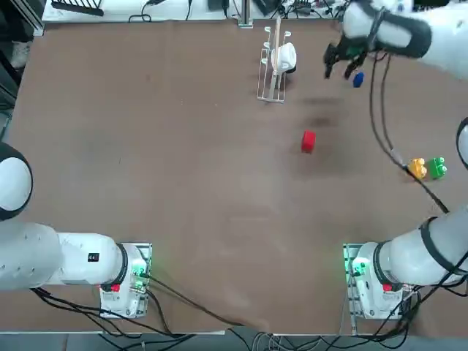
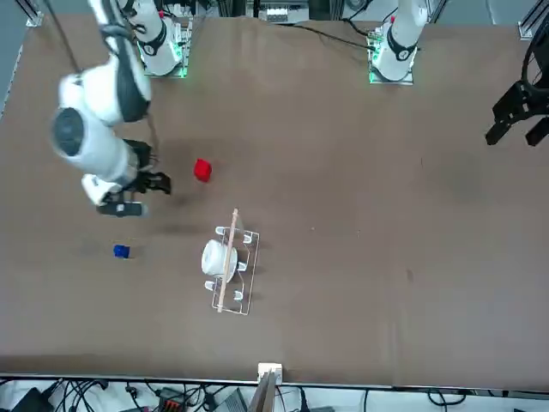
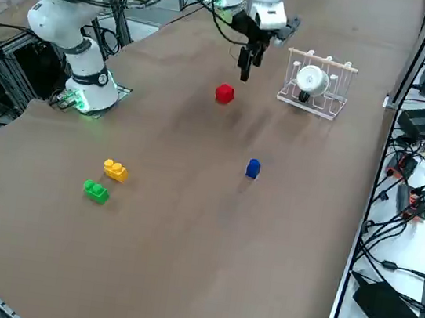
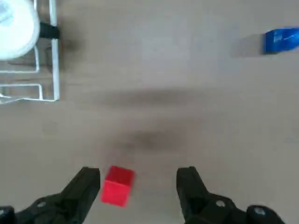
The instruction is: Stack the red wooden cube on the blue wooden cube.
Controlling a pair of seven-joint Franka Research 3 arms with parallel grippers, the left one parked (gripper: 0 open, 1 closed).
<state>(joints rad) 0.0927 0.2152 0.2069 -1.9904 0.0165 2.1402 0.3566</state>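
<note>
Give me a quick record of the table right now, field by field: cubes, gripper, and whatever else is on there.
red wooden cube: alone on the table, not held
blue wooden cube: alone on the table, apart from the red one, nothing on it
right gripper: raised above the table, jaws open, empty
stacking: not yet done
dish rack: wire, holds a white cup
studded blocks: orange block and green block, side by side, away from both cubes

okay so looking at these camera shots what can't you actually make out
- Height of the open right gripper above the red cube: no view settles it.
- Orange block in the top view: partly crossed by the arm's cable.
</note>
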